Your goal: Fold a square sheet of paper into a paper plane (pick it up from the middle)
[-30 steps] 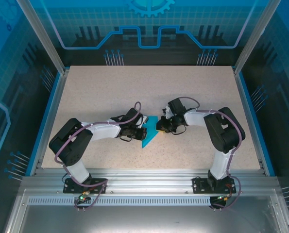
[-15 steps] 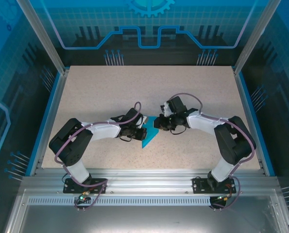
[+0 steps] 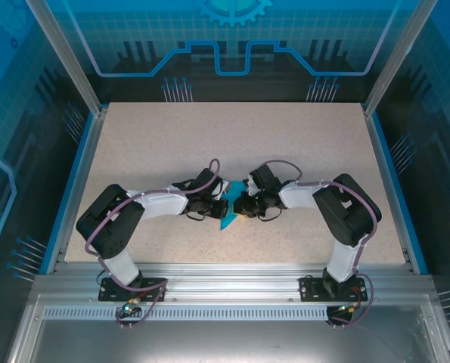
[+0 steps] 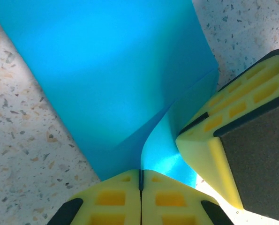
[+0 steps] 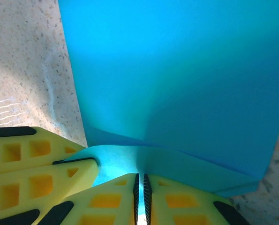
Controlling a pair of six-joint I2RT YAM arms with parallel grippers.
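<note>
The teal-blue sheet of paper (image 3: 228, 215) lies folded in layers at the middle of the table, with its pointed end toward the near edge. My left gripper (image 3: 218, 203) is shut on a raised flap of the paper (image 4: 106, 79), the edge pinched between its yellow fingertips (image 4: 116, 197). My right gripper (image 3: 241, 204) faces it from the other side and is slightly open, with a thin layer of the paper (image 5: 186, 79) between its pads. The two grippers nearly touch over the sheet, and each one's fingers show in the other's wrist view.
The speckled tabletop (image 3: 209, 144) surrounds the paper on all sides. A blue rail (image 3: 77, 181) and metal frame posts border the table's edges. Both arms' elbows rest low toward the near edge.
My right gripper has swung left over the paper, meeting the left gripper. The left arm has stayed in place, and more of the sheet is covered.
</note>
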